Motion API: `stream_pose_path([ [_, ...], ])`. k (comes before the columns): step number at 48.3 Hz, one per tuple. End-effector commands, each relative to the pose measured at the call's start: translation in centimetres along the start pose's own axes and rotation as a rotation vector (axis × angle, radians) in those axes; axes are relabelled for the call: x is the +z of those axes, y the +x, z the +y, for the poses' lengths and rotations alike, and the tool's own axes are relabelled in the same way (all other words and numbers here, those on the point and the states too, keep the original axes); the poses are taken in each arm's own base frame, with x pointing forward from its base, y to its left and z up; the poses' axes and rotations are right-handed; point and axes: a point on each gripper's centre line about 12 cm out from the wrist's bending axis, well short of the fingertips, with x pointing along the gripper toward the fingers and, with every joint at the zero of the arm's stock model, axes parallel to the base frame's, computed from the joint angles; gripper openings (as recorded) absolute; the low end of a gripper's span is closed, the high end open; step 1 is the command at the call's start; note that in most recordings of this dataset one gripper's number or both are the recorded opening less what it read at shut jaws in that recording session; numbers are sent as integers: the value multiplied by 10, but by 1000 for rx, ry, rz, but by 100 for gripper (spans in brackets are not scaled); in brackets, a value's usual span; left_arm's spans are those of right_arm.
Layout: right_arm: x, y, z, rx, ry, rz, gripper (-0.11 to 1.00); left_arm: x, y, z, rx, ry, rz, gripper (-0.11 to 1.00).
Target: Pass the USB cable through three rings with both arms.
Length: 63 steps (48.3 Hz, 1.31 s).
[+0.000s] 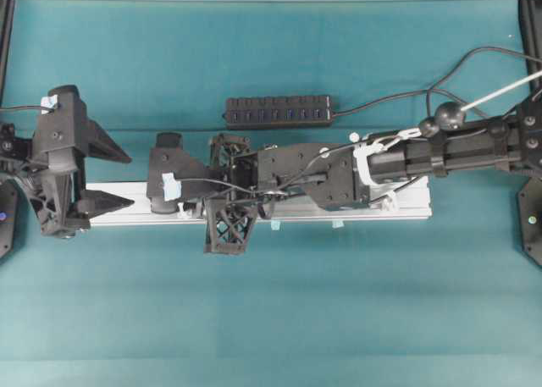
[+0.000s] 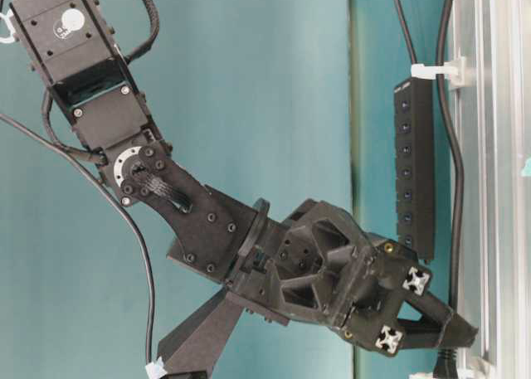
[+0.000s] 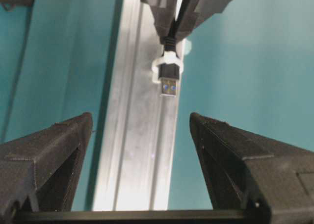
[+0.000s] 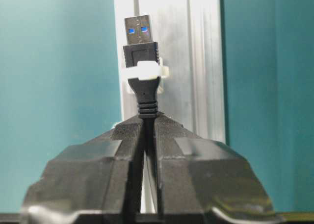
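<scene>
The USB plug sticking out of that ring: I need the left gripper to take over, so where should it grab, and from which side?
Probably the black plug body and silver tip past the ring, approached end-on along the rail. The left gripper faces it, open; the right gripper holds the cable behind.

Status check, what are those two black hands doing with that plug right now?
Right hand shut on thin black USB cable, plug poking through a small whitish plastic ring. Left hand open, facing the plug. Nothing blocking between them.
</scene>
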Motion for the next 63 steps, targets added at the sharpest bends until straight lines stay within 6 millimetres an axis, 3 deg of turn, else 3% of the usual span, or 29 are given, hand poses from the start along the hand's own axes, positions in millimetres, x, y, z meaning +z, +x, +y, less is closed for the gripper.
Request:
stream_pose_path([
  [1,10,-6,0,3,-1,-40,-8,3,2,-4,-14,8,-22,84],
  [11,11,-4,-4,1,8,-44,-8,1,13,-13,-41,31,-18,82],
  [34,11,-3,-6,0,12,-44,-8,-2,62,-19,-57,41,-26,81],
  [45,11,-3,-6,0,12,-46,-8,-17,69,-16,-47,37,15,71],
  [63,11,-4,-5,1,11,-49,-8,-14,76,-13,-42,30,-1,69],
])
